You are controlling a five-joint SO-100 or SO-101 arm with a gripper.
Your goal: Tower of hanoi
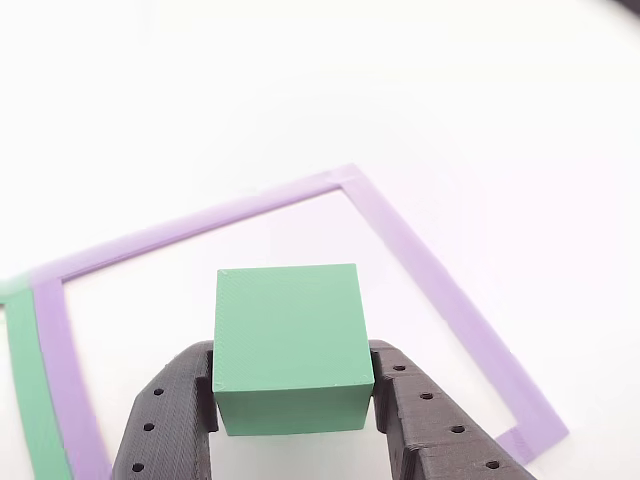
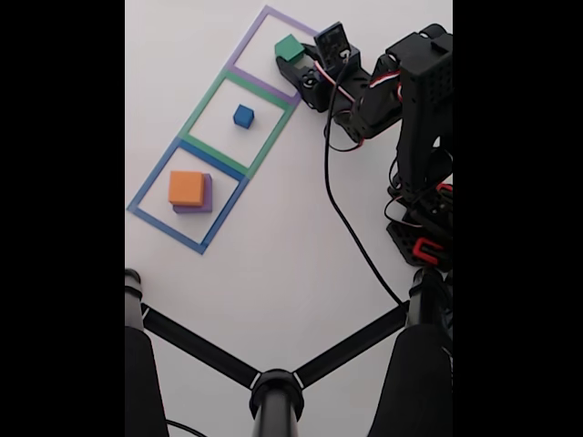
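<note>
While the gripper (image 1: 293, 400) clamps the green block (image 1: 290, 340) over the purple tape square (image 1: 420, 270), the blue cube (image 2: 242, 116) sits in the green tape square (image 2: 205, 98), the orange block (image 2: 186, 188) atop the purple block (image 2: 208, 196).

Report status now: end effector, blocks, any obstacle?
End effector shut on green block, over purple tape square. Blue block alone; orange block on purple block. Nothing in the way.

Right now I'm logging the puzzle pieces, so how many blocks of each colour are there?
Green block, held in the gripper: 1
Blue block: 1
Orange block: 1
Purple block, under the orange: 1
Total: 4
</note>
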